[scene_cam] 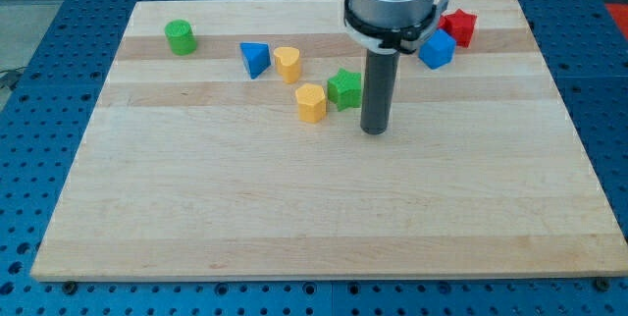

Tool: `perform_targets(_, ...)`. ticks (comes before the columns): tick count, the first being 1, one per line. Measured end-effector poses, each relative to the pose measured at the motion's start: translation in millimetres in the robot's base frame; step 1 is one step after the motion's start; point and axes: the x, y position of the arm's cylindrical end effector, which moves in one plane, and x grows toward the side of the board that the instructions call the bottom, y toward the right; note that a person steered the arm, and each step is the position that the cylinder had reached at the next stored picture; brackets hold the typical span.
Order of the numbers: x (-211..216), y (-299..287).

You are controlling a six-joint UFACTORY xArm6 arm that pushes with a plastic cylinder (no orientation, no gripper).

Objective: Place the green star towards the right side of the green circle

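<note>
The green star (344, 88) lies near the middle of the board's upper half. The green circle (180, 37), a short cylinder, stands far off at the view's upper left. My tip (374, 131) rests on the board just to the right of the green star and slightly below it, close to it; I cannot tell if they touch. The rod rises from the tip to the arm's grey collar (391, 2) at the view's top.
A yellow hexagon (311, 103) sits right beside the green star's left. A yellow heart (287, 64) and a blue triangle (254, 59) lie between the star and the circle. A blue cube (437, 49) and a red star (457, 26) are at the upper right.
</note>
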Motion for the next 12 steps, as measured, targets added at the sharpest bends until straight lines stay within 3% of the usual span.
perform_targets(4, -139, -14)
perform_targets(5, -125, 4)
perform_targets(6, -76, 41)
perform_targets(7, -75, 41)
perform_targets(9, -44, -18)
perform_targets(11, -53, -24)
perform_targets(12, -86, -35)
